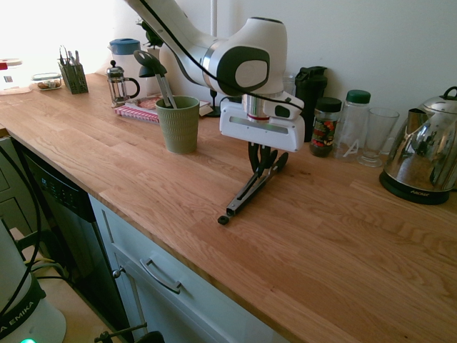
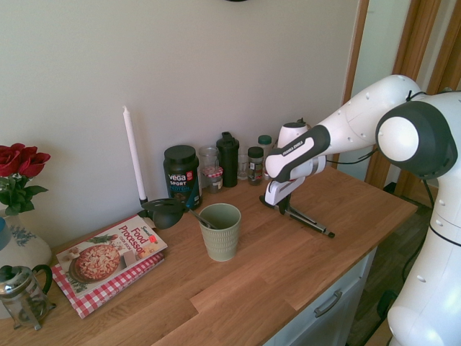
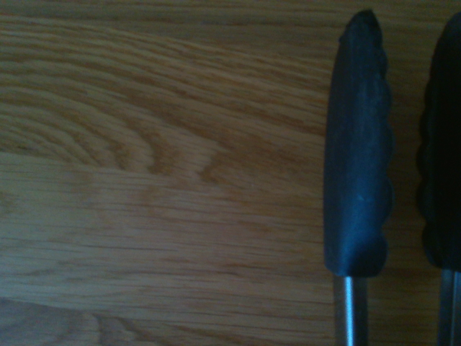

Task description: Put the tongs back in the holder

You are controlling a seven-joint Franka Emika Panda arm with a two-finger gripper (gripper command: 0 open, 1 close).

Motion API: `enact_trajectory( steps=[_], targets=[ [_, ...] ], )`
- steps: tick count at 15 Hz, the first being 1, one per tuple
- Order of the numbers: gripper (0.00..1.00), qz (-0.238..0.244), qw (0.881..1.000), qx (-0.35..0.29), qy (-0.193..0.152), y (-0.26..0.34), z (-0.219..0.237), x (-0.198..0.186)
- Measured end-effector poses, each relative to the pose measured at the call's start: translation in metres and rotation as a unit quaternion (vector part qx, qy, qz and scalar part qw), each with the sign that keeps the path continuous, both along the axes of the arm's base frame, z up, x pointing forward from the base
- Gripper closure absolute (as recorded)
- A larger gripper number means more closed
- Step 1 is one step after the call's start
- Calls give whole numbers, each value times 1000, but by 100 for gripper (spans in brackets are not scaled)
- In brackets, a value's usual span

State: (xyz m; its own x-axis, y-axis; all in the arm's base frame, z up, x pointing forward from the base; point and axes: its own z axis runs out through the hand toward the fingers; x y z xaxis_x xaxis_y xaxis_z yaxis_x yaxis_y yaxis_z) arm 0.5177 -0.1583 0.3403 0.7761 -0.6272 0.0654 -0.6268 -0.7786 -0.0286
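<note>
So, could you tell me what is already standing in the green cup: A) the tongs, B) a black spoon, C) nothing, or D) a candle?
B: a black spoon leans in the cup, while the tongs lie on the counter under the gripper.

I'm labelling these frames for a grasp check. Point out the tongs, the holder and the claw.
tongs (image 1: 246,194): first exterior view, on the grey metal arms.
holder (image 1: 178,126): first exterior view, on the ribbed green side wall.
claw (image 1: 265,158): first exterior view, midway between its fingertips, shut on the tongs.
</note>
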Motion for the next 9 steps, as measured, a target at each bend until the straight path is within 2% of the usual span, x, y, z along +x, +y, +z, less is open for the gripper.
enact_trajectory(
  steps=[2, 5, 9],
  targets=[
    [100, -9, 1000, 1, 2, -1, 12, -1],
    [100, -30, 1000, 7, -4, 2, 68, -5],
    [100, -40, 998, 11, -39, 17, 144, -16]
  ],
)
